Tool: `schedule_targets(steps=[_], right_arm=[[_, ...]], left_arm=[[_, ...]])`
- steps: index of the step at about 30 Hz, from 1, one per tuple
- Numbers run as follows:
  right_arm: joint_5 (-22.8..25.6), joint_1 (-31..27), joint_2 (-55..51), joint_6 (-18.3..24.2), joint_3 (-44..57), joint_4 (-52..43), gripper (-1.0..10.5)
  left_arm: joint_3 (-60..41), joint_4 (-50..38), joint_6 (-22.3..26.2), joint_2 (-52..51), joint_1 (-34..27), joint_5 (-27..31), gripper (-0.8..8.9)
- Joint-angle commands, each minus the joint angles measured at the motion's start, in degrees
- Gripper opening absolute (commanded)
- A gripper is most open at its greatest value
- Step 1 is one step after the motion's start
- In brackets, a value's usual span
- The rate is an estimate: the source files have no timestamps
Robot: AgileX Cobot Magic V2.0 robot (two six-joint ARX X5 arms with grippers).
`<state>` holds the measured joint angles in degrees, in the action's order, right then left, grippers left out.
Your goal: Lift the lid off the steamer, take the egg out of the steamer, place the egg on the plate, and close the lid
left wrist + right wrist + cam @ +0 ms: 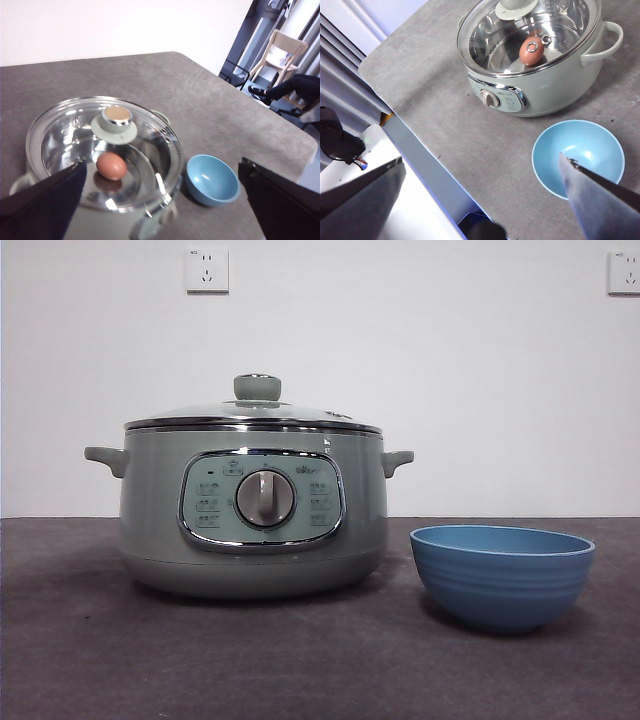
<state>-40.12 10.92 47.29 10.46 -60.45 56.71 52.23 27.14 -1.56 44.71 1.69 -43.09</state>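
Front view shows the lid (253, 412) closed on the steamer (252, 515), plate (502, 575) beside it; the egg (111, 165) sits inside, well below both grippers' spread, empty jaws.

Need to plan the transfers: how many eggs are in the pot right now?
1. One small reddish-brown egg lies inside the sage-green steamer pot, seen through its closed glass lid. The rim may hide others. The blue bowl holds none.
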Motion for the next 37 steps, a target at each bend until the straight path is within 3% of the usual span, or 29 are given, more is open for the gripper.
schedule_targets(steps=[1,17,37], right_arm=[[0.00,0.13,-0.04,-0.68,-0.02,-0.96,5.7],[0.20,0.11,-0.02,-0.83,-0.02,-0.96,5.7],[0.22,0.11,-0.02,-0.81,-0.02,-0.98,5.7]], left_arm=[[1.73,-3.93,-0.04,5.57,3.08,2.97,5.34],[14.49,-18.03,5.84,33.75,15.98,20.63,5.34],[17.51,-20.50,6.29,47.17,21.27,26.53,5.33]])
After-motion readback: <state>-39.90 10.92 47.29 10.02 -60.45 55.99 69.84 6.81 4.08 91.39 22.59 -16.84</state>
